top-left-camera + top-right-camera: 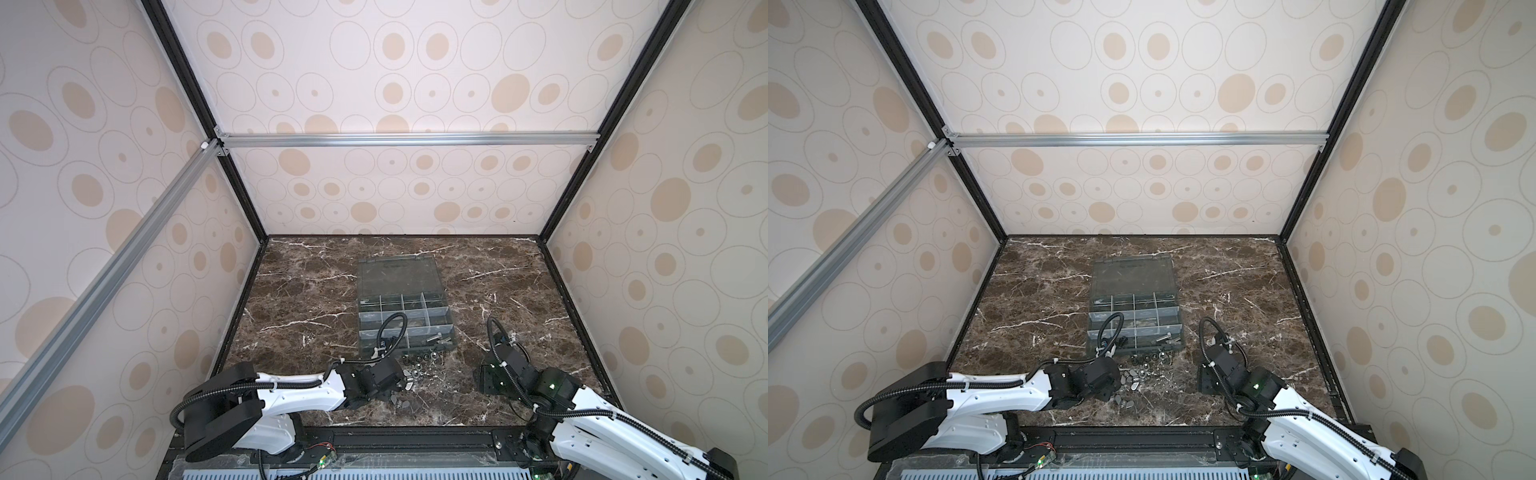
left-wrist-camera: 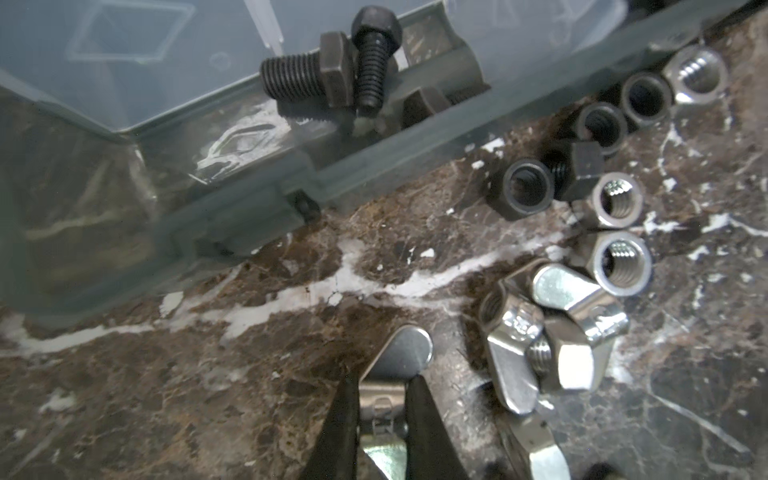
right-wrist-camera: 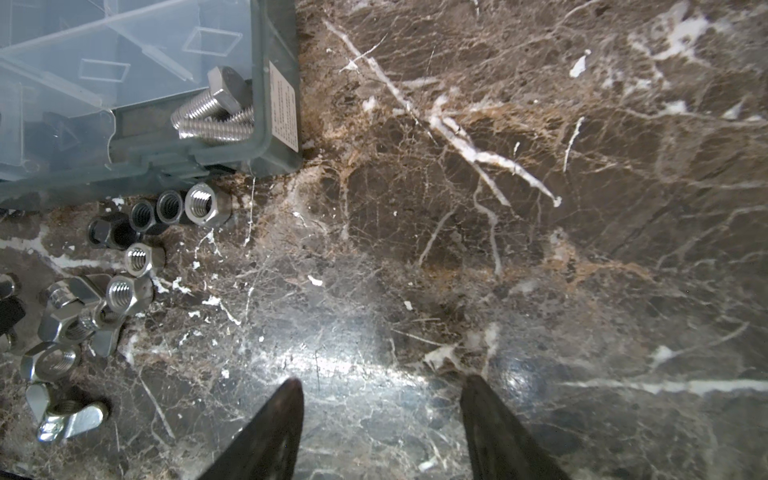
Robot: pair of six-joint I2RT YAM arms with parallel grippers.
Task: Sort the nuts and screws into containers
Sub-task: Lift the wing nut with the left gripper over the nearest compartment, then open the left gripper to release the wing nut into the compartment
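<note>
Tabletop point(image 1: 519, 291): dark brown marble with white veins; it carries everything below.
Organizer box point(image 1: 368, 332): translucent grey, at mid-tabletop, with its clear lid point(image 1: 397, 272) lying open on the far side; thin dividers split it into compartments.
Right pincer point(image 3: 382, 381): fingers apart with nothing between them, over bare marble to the right of the box's near right corner.
Left pincer point(image 2: 380, 374): low over the tabletop just near of the box, clamped from both sides on a wing nut.
Silver screws point(image 3: 208, 108): lying together in the near right corner compartment.
Dark screws point(image 2: 316, 75): three, two of them crossed, in a near-row compartment against the near wall.
Hex nuts point(image 2: 525, 193): black and silver, loose on the marble just outside the box's near wall, between the two arms.
Other wing nuts point(image 2: 573, 295): a small silvery pile just right of the left pincer.
Held wing nut point(image 2: 409, 347): silvery, one rounded wing sticking out past the fingertips toward the box.
</note>
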